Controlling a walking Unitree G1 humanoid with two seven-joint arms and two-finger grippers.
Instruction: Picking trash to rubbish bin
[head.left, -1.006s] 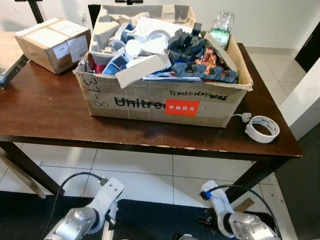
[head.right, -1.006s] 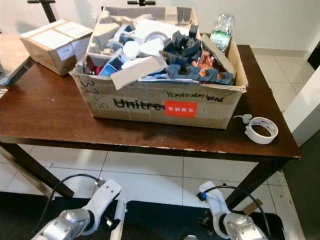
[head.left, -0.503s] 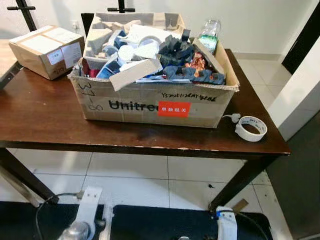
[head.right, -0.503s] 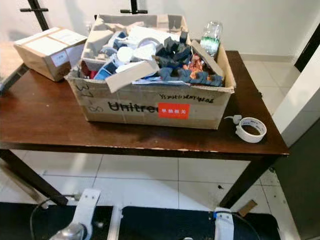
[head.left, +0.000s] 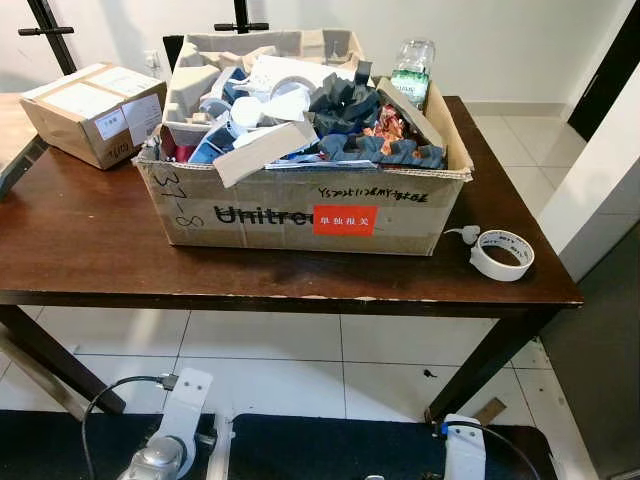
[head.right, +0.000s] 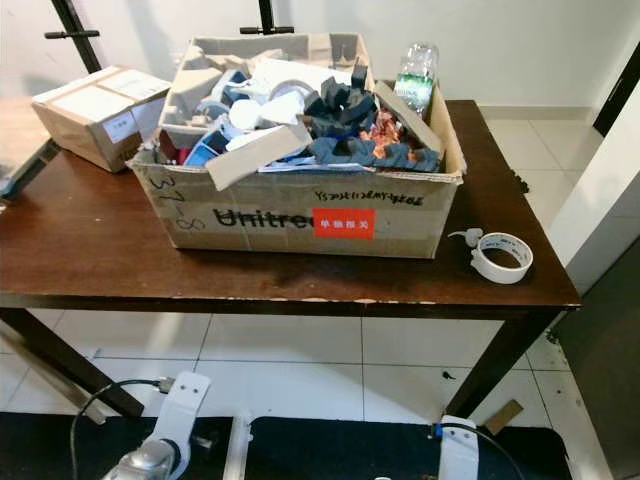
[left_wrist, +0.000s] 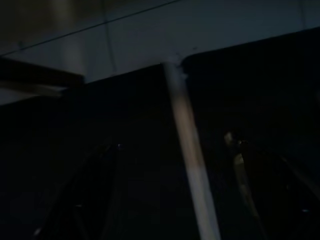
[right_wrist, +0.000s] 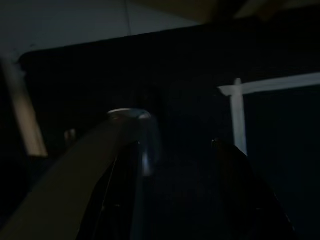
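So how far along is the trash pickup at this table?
The cardboard box on the table is heaped with scraps, and a plastic bottle stands in its back corner. A tape roll lies loose beside it. Both arms hang low, nothing seen carried. That fits either trash already gathered here or trash waiting to go.
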